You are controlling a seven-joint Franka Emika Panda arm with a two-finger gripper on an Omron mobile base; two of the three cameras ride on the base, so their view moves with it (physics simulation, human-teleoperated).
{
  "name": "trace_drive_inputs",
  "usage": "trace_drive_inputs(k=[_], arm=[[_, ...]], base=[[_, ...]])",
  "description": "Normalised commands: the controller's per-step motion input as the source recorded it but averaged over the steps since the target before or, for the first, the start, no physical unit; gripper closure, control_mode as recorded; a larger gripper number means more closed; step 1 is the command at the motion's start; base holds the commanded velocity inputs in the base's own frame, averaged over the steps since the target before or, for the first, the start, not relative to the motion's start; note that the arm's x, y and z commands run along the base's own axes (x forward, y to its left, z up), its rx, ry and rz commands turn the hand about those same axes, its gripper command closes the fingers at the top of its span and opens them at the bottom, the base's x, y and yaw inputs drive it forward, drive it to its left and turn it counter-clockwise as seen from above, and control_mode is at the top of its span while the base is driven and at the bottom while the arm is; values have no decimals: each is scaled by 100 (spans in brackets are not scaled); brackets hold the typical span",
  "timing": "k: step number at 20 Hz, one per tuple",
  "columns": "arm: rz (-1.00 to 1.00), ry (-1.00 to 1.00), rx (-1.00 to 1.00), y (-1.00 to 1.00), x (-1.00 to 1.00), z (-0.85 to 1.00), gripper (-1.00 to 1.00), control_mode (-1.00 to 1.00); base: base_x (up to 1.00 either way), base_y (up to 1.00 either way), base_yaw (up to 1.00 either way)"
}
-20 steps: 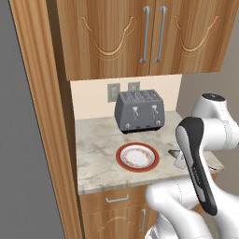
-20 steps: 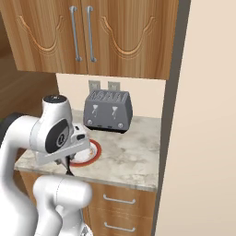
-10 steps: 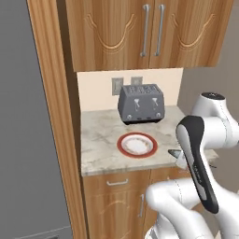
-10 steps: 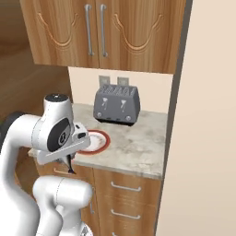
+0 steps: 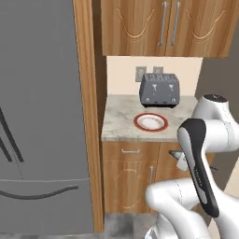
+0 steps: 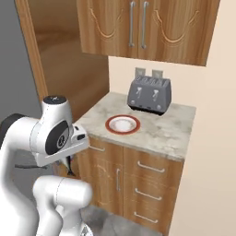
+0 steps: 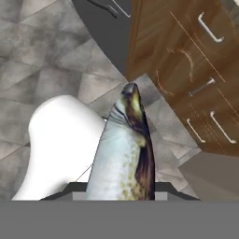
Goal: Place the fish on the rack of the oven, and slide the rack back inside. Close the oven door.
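The fish (image 7: 123, 158), silver-grey with a darker back, points away from the hand over the grey tiled floor. My gripper (image 7: 121, 189) is shut on the fish, whose body covers most of the fingers. Seen from the right base camera, the gripper (image 6: 69, 162) hangs low in front of the cabinet, and the dark fish (image 6: 70, 169) pokes down out of it. From the left base camera, the gripper (image 5: 177, 156) sits behind my forearm with a bit of the fish (image 5: 174, 153) showing. The oven, its rack and its door are out of view.
A grey refrigerator (image 5: 42, 116) stands left of a tall wood panel (image 5: 88, 107). The marble counter (image 5: 116, 119) carries a red-rimmed plate (image 5: 151, 122) and a toaster (image 5: 159, 89). Below it are drawers (image 6: 147, 184), above it cabinets (image 6: 143, 27).
Both base views have shifted as the base moved. The counter now sits further right in the left base view and the refrigerator has come in. The fish stays in the gripper.
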Motion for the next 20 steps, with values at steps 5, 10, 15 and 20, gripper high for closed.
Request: trace_drive_inputs(k=[5, 10, 15, 20], arm=[[0, 0, 0, 0, 0, 0, 100, 100], [0, 0, 0, 0, 0, 0, 100, 100], [0, 0, 0, 0, 0, 0, 100, 100], [0, 0, 0, 0, 0, 0, 100, 100]], base=[[-25, 34, 50], [1, 61, 50], [23, 62, 44], [38, 64, 39]])
